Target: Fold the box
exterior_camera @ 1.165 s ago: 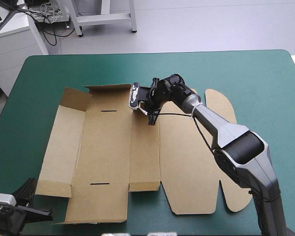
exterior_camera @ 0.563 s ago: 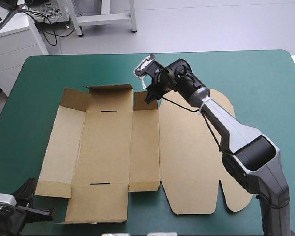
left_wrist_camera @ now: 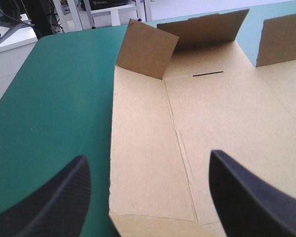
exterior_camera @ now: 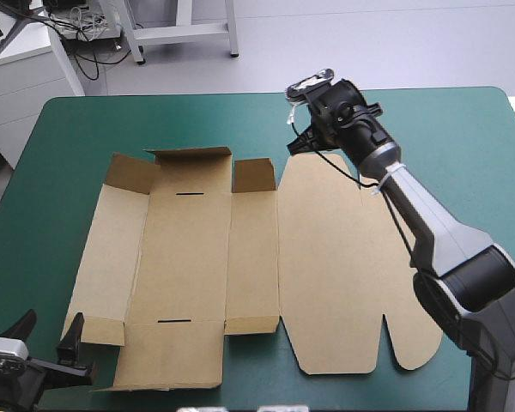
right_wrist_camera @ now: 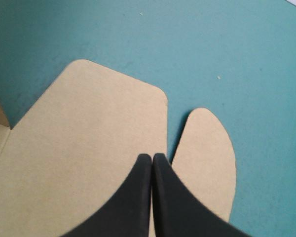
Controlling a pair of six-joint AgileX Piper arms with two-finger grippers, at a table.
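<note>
The brown box (exterior_camera: 197,257) lies as an open sheet on the teal-green cover, its lid (exterior_camera: 335,257) flat to the right. At its far edge, three flaps stand raised: a corner flap (exterior_camera: 124,172), a wide one (exterior_camera: 189,157) and a small one (exterior_camera: 253,175). My right gripper (exterior_camera: 294,144) hovers shut over the lid's far edge, holding nothing; the right wrist view has the closed gripper (right_wrist_camera: 152,159) above the lid (right_wrist_camera: 89,148) and a rounded tab (right_wrist_camera: 207,148). My left gripper (exterior_camera: 49,330) stands open off the box's near left corner, the gripper (left_wrist_camera: 148,197) facing the box (left_wrist_camera: 222,113).
Teal-green cover (exterior_camera: 463,154) shows on every side of the sheet, widest toward the far right. The near edge flaps (exterior_camera: 167,352) lie flat close to the table's front edge.
My right gripper left the small far flap, which now stands raised, and moved right and toward the far edge, shut. My left gripper's fingers opened.
</note>
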